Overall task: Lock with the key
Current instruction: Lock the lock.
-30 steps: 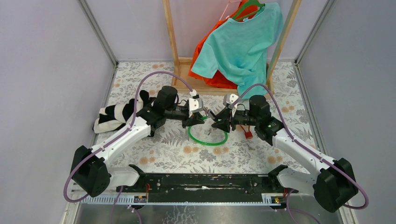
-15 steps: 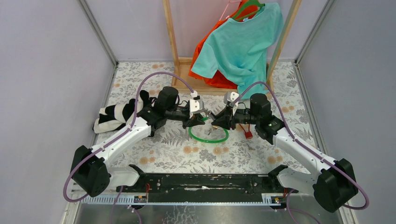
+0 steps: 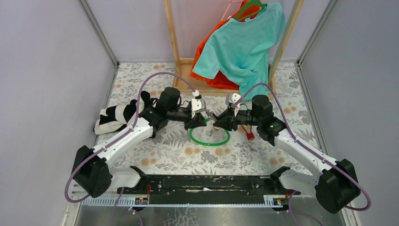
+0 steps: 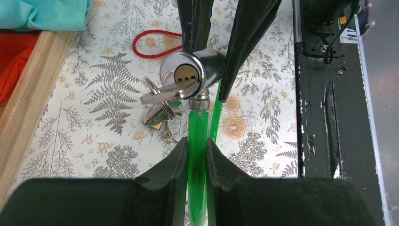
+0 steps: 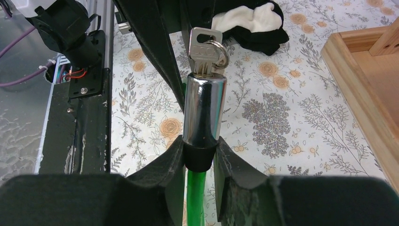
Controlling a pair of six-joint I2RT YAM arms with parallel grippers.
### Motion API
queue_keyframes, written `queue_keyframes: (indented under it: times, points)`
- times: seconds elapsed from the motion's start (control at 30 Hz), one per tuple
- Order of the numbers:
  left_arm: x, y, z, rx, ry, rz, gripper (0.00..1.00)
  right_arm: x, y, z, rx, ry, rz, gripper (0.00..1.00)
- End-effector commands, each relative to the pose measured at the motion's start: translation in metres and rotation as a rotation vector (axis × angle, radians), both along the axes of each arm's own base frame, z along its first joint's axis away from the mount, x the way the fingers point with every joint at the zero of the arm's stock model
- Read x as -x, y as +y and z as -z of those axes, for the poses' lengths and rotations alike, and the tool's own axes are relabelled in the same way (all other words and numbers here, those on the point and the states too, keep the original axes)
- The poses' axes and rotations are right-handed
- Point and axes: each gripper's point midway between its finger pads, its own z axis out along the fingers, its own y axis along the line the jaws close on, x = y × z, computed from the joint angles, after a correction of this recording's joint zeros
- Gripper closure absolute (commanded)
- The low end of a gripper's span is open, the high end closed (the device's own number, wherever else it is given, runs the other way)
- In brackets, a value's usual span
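Observation:
A green cable lock (image 3: 209, 141) is held up in a loop above the floral table. My left gripper (image 3: 200, 120) is shut on the green cable (image 4: 197, 136), just below the lock's chrome cylinder (image 4: 188, 73). My right gripper (image 3: 215, 121) is shut on the cylinder's black collar (image 5: 200, 157). The cylinder (image 5: 203, 106) is held up off the table. A silver key (image 5: 204, 44) on a ring sticks out at the cylinder's keyhole face. In the left wrist view the key (image 4: 167, 92) slants across the lower edge of that face. How deep it sits I cannot tell.
More keys (image 4: 160, 115) hang from the ring. A red tag (image 3: 249, 135) with a red cord (image 4: 155, 35) lies by the right arm. A black-and-white sock (image 3: 117, 115) lies at the left. A wooden rack base (image 3: 207, 87) with a teal shirt (image 3: 244, 42) stands behind.
Both grippers have hardly moved. The green loop has hardly shifted.

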Motion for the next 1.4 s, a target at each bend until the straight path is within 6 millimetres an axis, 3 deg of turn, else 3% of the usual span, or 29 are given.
queue_keyframes:
  times: [0.0,0.17,0.3,0.4,0.6,0.83,1.07,1.37]
  points:
    - [0.003,-0.017,-0.030,0.110,-0.053,0.059,1.00,-0.001,0.005,0.004,0.001,-0.058,-0.019,0.97]
    - [0.003,-0.018,-0.027,0.103,-0.069,0.064,0.98,0.003,0.007,0.016,0.030,-0.063,-0.035,0.97]
    - [0.006,-0.014,-0.018,0.075,-0.092,0.086,0.90,0.003,0.004,0.019,0.058,-0.104,-0.042,0.98]
    - [0.010,-0.010,-0.015,0.056,-0.106,0.100,0.81,0.005,0.000,0.020,0.075,-0.119,-0.046,0.99]
    - [0.012,-0.004,-0.021,0.032,-0.152,0.113,0.52,0.009,-0.001,0.023,0.092,-0.127,-0.075,1.00]
    - [0.005,0.009,-0.029,-0.042,-0.271,0.102,0.31,0.010,-0.001,0.024,0.098,-0.134,-0.089,1.00]
    - [0.001,0.025,-0.053,-0.130,-0.348,0.090,0.29,0.013,-0.002,0.025,0.105,-0.140,-0.110,1.00]
    - [0.005,0.011,-0.079,-0.088,-0.361,0.169,0.32,0.018,-0.003,0.027,0.112,-0.141,-0.138,1.00]
